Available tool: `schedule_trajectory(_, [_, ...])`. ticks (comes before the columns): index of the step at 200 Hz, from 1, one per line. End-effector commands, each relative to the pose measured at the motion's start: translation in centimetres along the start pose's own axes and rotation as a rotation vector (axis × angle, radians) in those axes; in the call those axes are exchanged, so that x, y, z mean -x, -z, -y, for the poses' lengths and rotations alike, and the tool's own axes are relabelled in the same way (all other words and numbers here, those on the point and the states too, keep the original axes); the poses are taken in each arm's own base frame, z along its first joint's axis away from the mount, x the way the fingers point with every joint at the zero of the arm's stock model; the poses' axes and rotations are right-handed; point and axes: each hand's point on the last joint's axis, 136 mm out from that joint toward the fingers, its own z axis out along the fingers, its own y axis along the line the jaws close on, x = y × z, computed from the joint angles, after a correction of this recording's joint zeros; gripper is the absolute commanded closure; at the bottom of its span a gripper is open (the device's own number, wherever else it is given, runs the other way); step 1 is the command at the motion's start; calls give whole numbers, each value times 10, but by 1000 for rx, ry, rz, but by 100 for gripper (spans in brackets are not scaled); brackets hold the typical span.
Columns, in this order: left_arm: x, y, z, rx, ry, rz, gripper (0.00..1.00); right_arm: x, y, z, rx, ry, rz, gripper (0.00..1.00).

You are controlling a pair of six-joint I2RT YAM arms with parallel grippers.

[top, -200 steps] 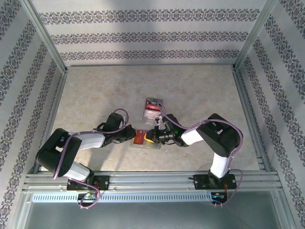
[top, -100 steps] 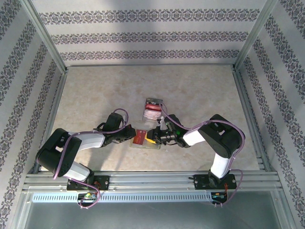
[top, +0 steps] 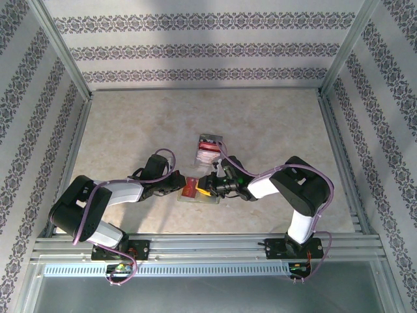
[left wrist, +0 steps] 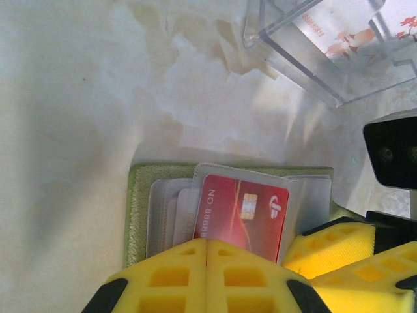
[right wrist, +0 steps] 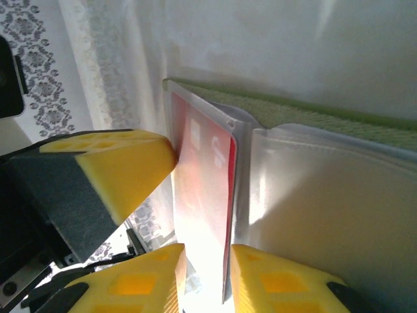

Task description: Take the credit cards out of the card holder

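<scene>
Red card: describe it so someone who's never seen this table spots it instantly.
Near the front middle of the pale table lies an open green wallet. Among its greyish-white sleeves sits the red card, the only bright red piece in the wallet, with a small chip on its face.

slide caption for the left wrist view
Shut left gripper above the open olive card holder, its red credit card in plain view

Olive card holder (left wrist: 135,215) lies open at lower centre; red credit card (left wrist: 242,212) (chip showing) sits in its translucent pocket.
</scene>
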Motion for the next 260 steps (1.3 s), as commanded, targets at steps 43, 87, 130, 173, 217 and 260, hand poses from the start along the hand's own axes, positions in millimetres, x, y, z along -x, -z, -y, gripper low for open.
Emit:
schedule_trajectory(43, [-20,-3,-38,141,30,-39,100,-3,4,43,-242,-75,38,72])
schedule_trajectory(87, [-19,-3,-37,137,29,-37,100,-1,4,37,-267,-57,50,71])
schedule_trajectory(130, [-19,-3,-36,139,25,-38,100,0,-1,35,-268,-56,46,71])
schedule_trajectory(173, [-20,-4,-36,142,21,-49,100,-1,-2,37,-278,-50,54,70])
schedule_trajectory(217, [-20,-5,-36,139,22,-48,100,0,-8,23,-216,-24,40,70])
schedule_trajectory(260, [-21,-4,-38,155,14,-52,100,0,-10,16,-181,-6,38,70])
